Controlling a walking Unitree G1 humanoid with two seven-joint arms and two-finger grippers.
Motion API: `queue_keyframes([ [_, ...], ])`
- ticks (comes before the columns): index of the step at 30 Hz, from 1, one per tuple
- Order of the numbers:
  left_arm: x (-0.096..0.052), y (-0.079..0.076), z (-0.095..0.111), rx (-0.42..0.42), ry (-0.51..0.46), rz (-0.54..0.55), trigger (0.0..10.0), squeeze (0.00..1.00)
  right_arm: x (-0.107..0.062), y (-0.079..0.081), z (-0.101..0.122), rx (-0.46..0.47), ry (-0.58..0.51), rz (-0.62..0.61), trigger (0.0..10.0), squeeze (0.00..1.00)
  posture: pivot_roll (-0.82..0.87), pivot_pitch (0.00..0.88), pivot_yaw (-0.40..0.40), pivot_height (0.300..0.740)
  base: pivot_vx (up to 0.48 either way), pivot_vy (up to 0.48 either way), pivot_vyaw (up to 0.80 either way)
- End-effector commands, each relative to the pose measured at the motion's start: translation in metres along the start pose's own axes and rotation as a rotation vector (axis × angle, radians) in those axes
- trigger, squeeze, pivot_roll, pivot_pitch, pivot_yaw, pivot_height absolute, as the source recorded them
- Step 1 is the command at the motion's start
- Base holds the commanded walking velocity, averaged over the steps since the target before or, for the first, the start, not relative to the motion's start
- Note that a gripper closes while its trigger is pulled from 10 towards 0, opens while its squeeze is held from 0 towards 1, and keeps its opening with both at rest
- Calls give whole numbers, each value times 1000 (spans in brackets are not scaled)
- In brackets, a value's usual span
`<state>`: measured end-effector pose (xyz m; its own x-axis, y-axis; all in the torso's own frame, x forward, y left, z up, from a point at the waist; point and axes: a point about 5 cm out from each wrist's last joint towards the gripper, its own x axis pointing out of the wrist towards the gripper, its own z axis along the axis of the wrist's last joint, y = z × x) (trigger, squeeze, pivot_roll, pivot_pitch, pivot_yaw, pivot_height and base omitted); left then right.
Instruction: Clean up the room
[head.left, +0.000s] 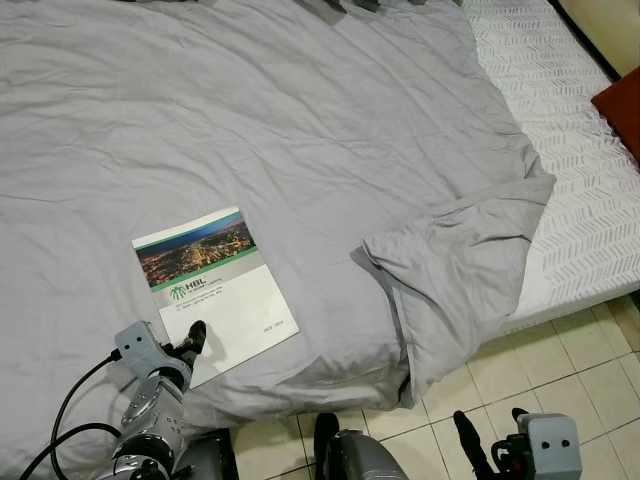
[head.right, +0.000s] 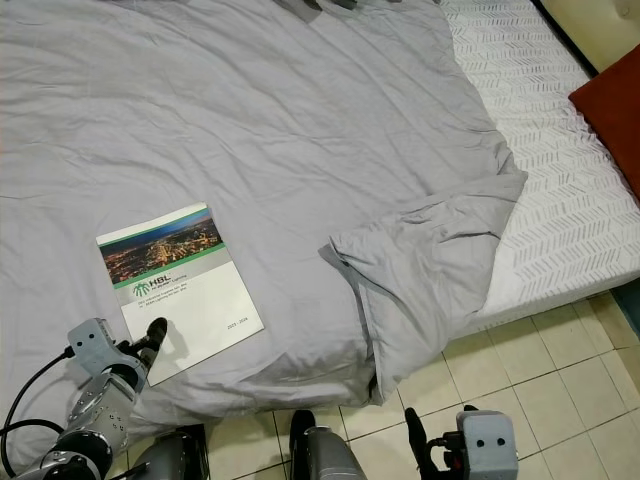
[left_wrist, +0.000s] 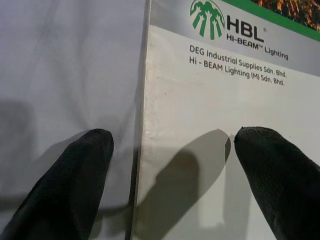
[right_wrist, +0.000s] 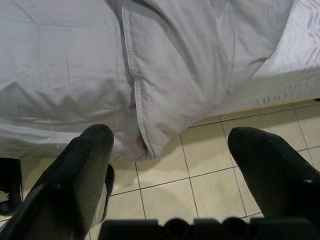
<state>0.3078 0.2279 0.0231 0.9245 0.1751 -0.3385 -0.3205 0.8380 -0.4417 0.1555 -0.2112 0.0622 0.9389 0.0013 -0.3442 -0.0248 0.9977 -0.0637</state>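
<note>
We see a grey duvet (head.left: 300, 130) spread wide ahead of the right claw (head.left: 488, 422), its turned-back corner (head.left: 460, 270) hanging just beyond the claw. Pale floor tiles (head.left: 560, 370) lie under the claw. Farther out to its right are a white patterned sheet (head.left: 580, 180) and a red cushion (head.left: 622, 105).

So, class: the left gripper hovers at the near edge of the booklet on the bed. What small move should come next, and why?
Probably ease the left gripper forward and down so its open fingers straddle the spine edge of the booklet, then close. One finger is over the grey duvet, the other over the cover, and nothing is gripped yet. The right gripper hangs open over the floor tiles.
</note>
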Motion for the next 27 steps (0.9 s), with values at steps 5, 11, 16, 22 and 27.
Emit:
queue_keyframes([
  [5, -9, -3, -34, -24, 140, -4, 10000, 0, -11, -7, -7, -18, 54, -16, 10000, 0, -320, 501, -214, 740, 0, 0, 0],
  [11, -13, -4, -49, -10, 216, 16, 10000, 0, -14, -6, -7, -20, 59, -14, 10000, 0, -332, 508, -219, 740, 0, 0, 0],
  [16, -11, -20, -53, -47, 237, -20, 1804, 0, -20, -7, -10, -24, 78, -14, 10000, 0, -345, 526, -226, 740, 0, 0, 0],
  [22, -11, -25, -55, -82, 246, -35, 0, 0, -26, -4, -11, -19, 90, -14, 10000, 0, -355, 535, -220, 740, 0, 0, 0],
  [27, -12, -26, -57, -76, 263, -37, 0, 0, -31, -5, -12, -15, 99, -21, 10000, 0, -366, 547, -220, 740, 0, 0, 0],
])
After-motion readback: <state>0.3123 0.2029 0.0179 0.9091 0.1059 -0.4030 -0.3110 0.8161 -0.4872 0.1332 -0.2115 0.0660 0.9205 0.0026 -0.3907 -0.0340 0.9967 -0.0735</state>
